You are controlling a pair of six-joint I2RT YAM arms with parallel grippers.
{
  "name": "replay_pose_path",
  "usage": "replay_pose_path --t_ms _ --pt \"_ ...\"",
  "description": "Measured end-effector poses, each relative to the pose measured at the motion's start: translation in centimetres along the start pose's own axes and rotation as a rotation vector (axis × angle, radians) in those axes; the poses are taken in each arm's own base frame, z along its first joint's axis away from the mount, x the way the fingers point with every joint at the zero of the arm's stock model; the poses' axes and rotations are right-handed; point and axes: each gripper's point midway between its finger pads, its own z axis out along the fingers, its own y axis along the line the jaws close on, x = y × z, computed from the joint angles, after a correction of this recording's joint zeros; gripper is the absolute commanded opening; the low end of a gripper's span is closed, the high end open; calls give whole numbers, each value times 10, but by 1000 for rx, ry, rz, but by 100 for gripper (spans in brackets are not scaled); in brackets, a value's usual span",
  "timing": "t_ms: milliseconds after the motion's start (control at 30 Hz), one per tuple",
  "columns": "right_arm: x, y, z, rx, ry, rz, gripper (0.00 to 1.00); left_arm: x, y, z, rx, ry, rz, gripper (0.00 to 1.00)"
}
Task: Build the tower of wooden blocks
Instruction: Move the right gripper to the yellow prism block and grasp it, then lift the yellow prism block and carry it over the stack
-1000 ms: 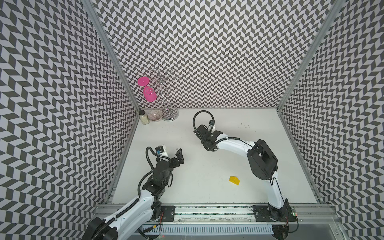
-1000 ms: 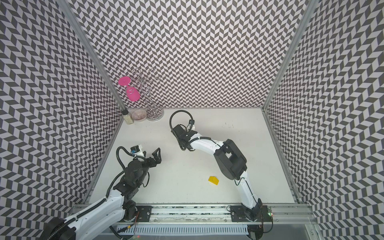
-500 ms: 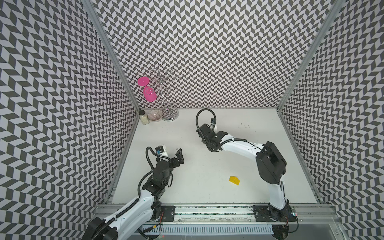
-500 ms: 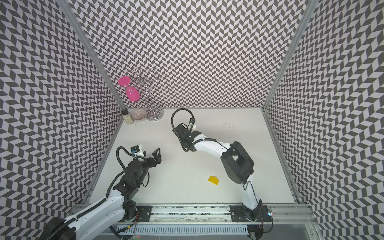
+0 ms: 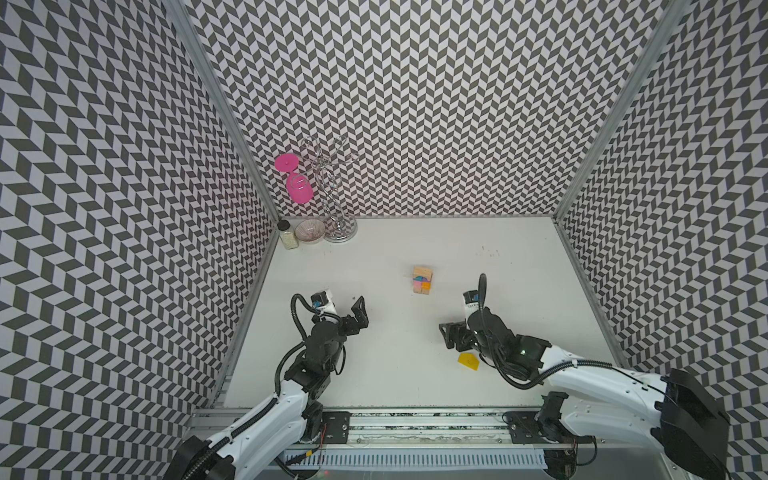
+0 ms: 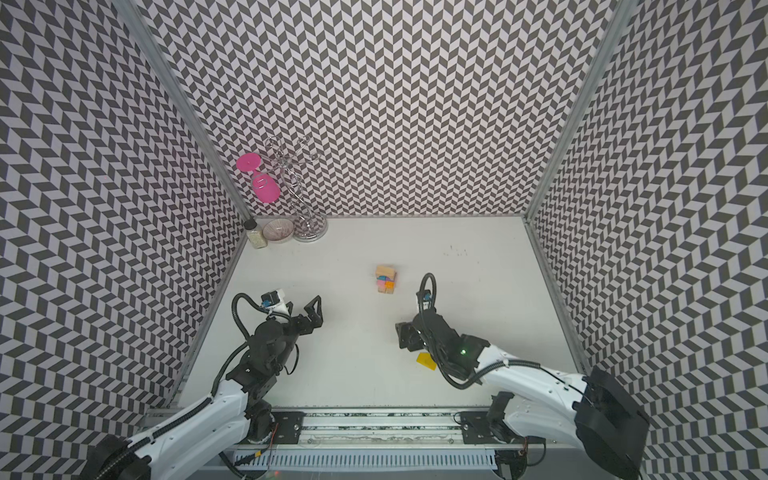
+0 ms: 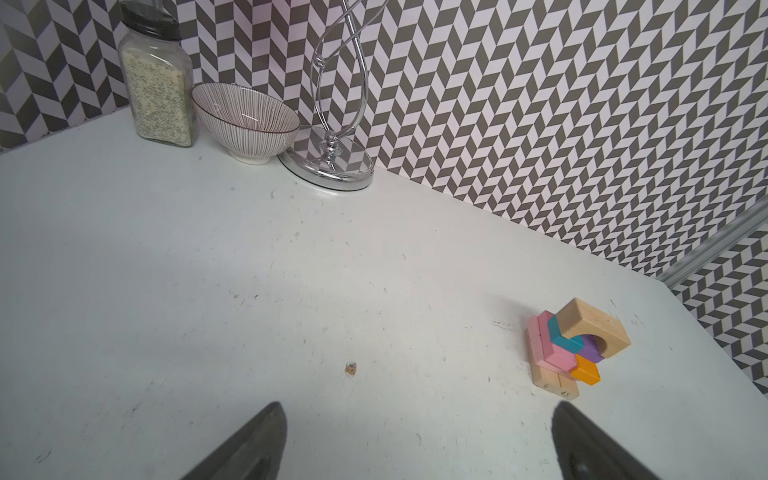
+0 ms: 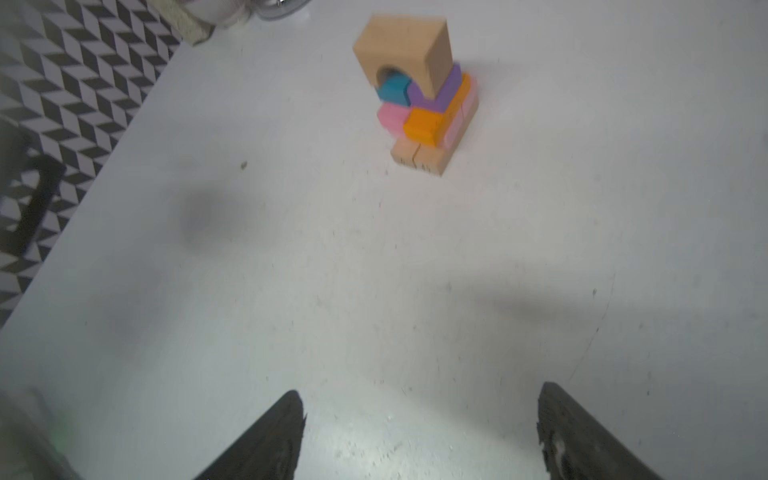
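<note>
The tower (image 5: 423, 281) (image 6: 386, 279) stands alone mid-table: tan base bars, pink and orange slabs, teal and purple cubes, and a tan arch (image 7: 592, 328) (image 8: 405, 45) on top. A yellow roof-shaped piece (image 5: 469, 360) (image 6: 427, 360) lies flat near the front, right beside my right arm. My right gripper (image 5: 449, 334) (image 8: 419, 395) is open and empty, well in front of the tower and just left of the yellow piece. My left gripper (image 5: 360, 312) (image 7: 415, 409) is open and empty, to the tower's front left.
In the back left corner stand a chrome rack (image 5: 334, 195) with a pink goblet (image 5: 298, 189) hanging on it, a striped bowl (image 5: 310, 230) (image 7: 245, 118) and a spice jar (image 5: 287, 235) (image 7: 156, 83). Patterned walls close in three sides of the table.
My right arm has drawn back from the tower toward the front edge, uncovering the stack, and its jaws have opened wider. The left arm has not moved.
</note>
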Motion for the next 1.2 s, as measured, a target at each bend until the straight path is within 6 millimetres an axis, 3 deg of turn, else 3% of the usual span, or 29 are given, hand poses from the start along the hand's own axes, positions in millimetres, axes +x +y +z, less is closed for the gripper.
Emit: replay_pose_path --t_ms 67,267,433,967,1200 --pt "19 -6 -1 -11 45 -1 88 -1 -1 -1 6 -3 -2 100" --pt "40 -7 -3 -71 77 24 87 0 -1 -1 12 -2 -2 100" --pt "65 -7 3 -93 173 22 80 0 -2 -1 13 0 -2 100" --pt "95 -11 -10 -85 271 82 65 3 -2 -1 17 9 0 100" --pt "99 -14 -11 -48 277 94 52 27 -9 7 64 106 14 100"
